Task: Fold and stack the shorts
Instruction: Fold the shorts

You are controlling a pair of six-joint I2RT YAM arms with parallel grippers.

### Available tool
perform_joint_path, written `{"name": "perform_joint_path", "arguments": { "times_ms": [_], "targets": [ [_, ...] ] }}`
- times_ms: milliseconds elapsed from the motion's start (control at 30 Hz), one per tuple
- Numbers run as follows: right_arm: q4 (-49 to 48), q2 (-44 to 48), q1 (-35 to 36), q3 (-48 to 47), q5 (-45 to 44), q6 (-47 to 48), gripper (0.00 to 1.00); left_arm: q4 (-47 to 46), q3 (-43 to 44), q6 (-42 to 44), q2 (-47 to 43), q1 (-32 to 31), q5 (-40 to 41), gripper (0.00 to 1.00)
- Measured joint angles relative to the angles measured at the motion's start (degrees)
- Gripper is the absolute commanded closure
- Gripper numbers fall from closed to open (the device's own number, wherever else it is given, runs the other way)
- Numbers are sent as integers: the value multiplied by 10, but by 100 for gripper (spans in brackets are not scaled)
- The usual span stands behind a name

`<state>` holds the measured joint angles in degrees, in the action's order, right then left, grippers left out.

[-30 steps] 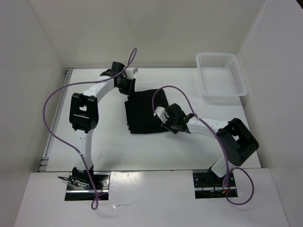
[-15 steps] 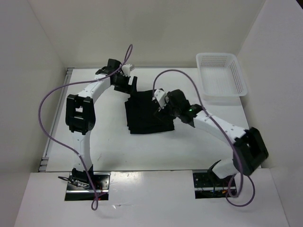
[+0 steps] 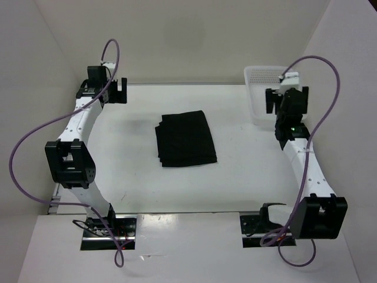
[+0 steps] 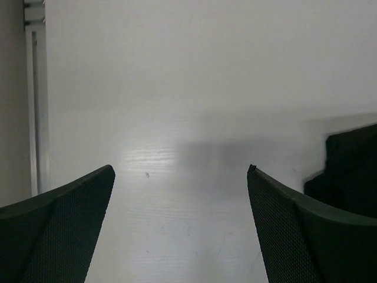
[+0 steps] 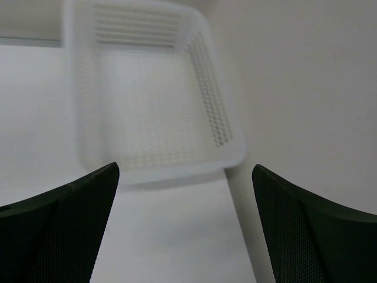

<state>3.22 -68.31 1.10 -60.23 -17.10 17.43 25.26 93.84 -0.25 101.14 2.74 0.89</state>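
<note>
1. While the top view alone takes in the whole table point(image 3: 247, 171), we find the shorts point(image 3: 185, 139) there, folded into a flat black rectangle near the table's middle. Layered edges show along their 9 o'clock side, and neither arm touches them.
2. From the shorts, the left gripper point(image 3: 115, 91) hangs at about 10 o'clock, well apart and near the far-left corner. The right gripper point(image 3: 287, 101) sits at about 2 o'clock.
3. That same view puts the right gripper in front of the white mesh basket point(image 3: 262, 73), hiding part of its nearer wall.
4. Seen from above, the jaws are small and dark, so we turn to the wrist cameras. The left wrist view shows the left gripper point(image 4: 181, 171) with its fingers point(image 4: 59, 236) spread wide and only bare tabletop between them: released, grasping nothing.
5. Only this view brings a corner of the shorts point(image 4: 353, 165) close, at the picture's 3 o'clock edge just past the right-hand finger. A metal rail point(image 4: 34, 106) runs along the 9 o'clock edge.
6. The right wrist view shows the right gripper point(image 5: 185, 168) likewise spread and released. The basket point(image 5: 230, 159) lies ahead at 12 o'clock, blurred, with its perforated walls and floor uncovered.
</note>
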Motion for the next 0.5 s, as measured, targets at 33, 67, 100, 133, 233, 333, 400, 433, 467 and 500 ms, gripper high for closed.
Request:
{"name": "perform_joint_path", "arguments": {
  "times_ms": [33, 67, 100, 133, 233, 333, 400, 433, 467, 500],
  "targets": [
    [1, 0, -25, 8, -7, -5, 2, -3, -13, 0, -2, -3, 19, 0],
    [0, 5, -47, 17, -13, -11, 2, -4, -25, 0, -4, -7, 36, 0],
    [0, 14, -59, 26, -18, -14, 2, -3, -35, 0, -4, -9, 52, 0],
    [2, 24, -63, 35, -17, -16, 2, -5, -45, 0, -5, -11, 64, 0],
    [2, 75, -59, 63, -5, -16, 2, -5, -64, 0, -6, -16, 87, 0],
    [3, 130, -59, 90, 3, -15, 1, -5, -68, 0, -7, -15, 94, 0],
    [6, 151, -59, 101, 8, -15, 1, -7, -68, 0, -10, -15, 93, 0],
    [8, 158, -59, 105, 11, -15, 1, -9, -68, 0, -12, -15, 93, 0],
    [10, 165, -59, 109, 14, -15, 1, -9, -68, 0, -15, -15, 92, 0],
    [12, 169, -59, 112, 16, -15, 1, -10, -69, 0, -17, -15, 90, 0]
  ]
}}
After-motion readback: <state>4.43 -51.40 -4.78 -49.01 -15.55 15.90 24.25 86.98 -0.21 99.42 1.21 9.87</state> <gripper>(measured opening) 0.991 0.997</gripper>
